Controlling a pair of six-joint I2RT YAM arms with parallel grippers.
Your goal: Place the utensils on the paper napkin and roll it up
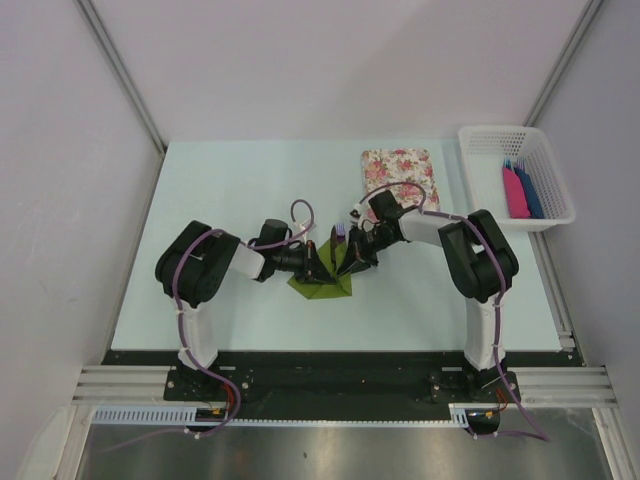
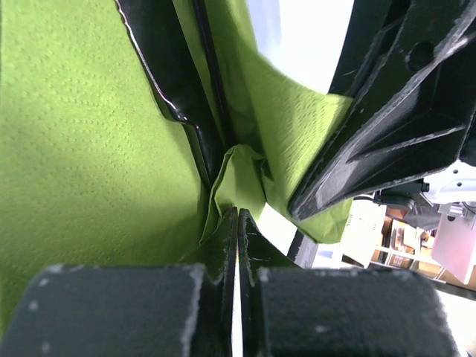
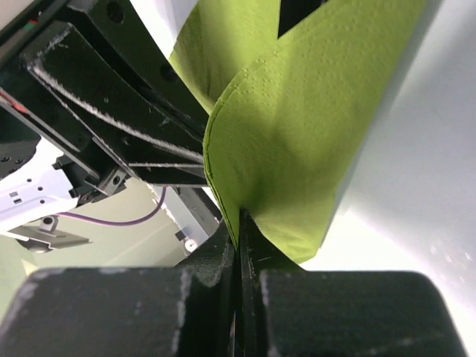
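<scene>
Left tool (image 2: 236,227) and right tool (image 3: 239,227) are each clamping a doubled fold of the paper napkin (image 2: 74,149), limp and probably tear-prone.

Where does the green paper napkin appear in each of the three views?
Top external: the paper napkin is in the middle of the table.
Left wrist: left and centre, pinched by the left gripper.
Right wrist: upper centre and right, pinched by the right gripper.
Shared landmark: the pale table.

Both arms extended inward toward the middle, left gripper (image 1: 322,263) and right gripper (image 1: 349,257) nearly touching, each with jaws pressed together.
</scene>
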